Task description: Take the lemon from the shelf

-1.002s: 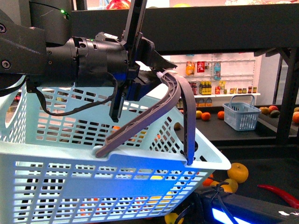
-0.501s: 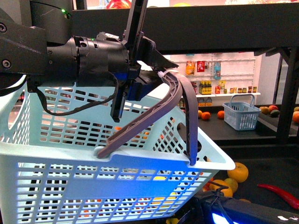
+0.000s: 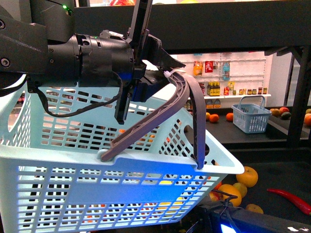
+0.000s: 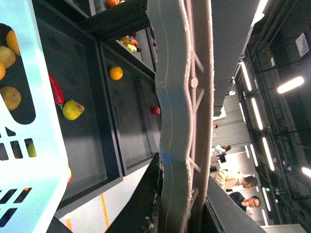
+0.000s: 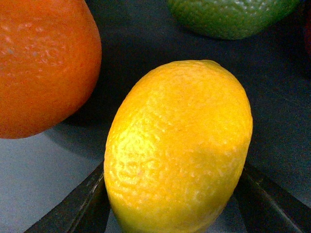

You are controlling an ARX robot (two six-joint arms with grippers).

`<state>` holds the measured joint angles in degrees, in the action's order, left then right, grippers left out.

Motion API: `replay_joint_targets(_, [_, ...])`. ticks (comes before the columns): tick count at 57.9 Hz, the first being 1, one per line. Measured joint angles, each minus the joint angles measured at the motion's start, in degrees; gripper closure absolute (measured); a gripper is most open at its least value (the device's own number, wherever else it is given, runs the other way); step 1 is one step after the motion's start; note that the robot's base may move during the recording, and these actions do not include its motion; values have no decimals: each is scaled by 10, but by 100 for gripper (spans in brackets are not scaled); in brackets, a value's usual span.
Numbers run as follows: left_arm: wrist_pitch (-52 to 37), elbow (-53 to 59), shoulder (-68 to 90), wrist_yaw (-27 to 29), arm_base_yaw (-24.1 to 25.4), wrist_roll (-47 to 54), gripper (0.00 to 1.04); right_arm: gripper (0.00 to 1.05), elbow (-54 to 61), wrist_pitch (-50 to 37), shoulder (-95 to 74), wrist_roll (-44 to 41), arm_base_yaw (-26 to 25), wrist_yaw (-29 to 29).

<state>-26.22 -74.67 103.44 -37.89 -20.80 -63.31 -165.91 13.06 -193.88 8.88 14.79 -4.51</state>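
In the right wrist view a yellow lemon (image 5: 180, 150) fills the frame. My right gripper (image 5: 180, 216) is shut on it, with one dark finger (image 5: 80, 208) on each side. It sits just over the shelf's dark tray (image 5: 121, 43). In the front view my left gripper (image 3: 163, 77) is shut on the grey handle (image 3: 187, 104) of a light blue basket (image 3: 121, 165), held up in front of the black shelf (image 3: 218, 26). The left wrist view shows the same handle (image 4: 187, 111) running between the jaws of my left gripper (image 4: 182, 213).
An orange (image 5: 43, 63) and a green fruit (image 5: 228, 17) lie close to the lemon. On the lower tray (image 3: 282, 174) are yellow fruit (image 3: 248, 177), an orange (image 3: 228, 194) and a red chili (image 3: 291, 199). A small blue basket (image 3: 250, 119) stands further back.
The left gripper and the basket have shifted slightly up and to the right. The right arm's dark body at the bottom edge has sunk a little lower.
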Motion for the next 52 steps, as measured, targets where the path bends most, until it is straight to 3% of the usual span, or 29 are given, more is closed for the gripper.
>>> replay_joint_targets(29, [0,0,0,0,0,0,94,43,4,-11,2,-19,-21,1])
replay_joint_targets(36, [0,0,0,0,0,0,94,43,171,-133,87,-50,-45,12])
replay_joint_targets(40, [0,0,0,0,0,0,94,43,325,-219,181,-79,-66,15])
replay_joint_targets(47, [0,0,0,0,0,0,94,44,508,-297,321,-102,-106,21])
replay_joint_targets(52, [0,0,0,0,0,0,94,44,576,-313,372,-106,-126,29])
